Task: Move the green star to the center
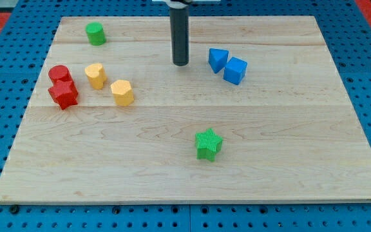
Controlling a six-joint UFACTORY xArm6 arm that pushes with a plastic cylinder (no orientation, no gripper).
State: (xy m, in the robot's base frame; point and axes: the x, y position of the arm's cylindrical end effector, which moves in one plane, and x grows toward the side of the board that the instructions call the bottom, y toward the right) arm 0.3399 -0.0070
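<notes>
Nearest me, toward the view's bottom, the green star (208, 143) sits alone on the table (288, 174), just right of centre and below it. It looks light and rigid, likely to slide easily on smooth wood; I'd push on a flat notch from below, since its points could make it spin. My tip (180, 63) stands well apart, up top. There is no claw, only the rod. Blue perforated board surrounds the table.
</notes>
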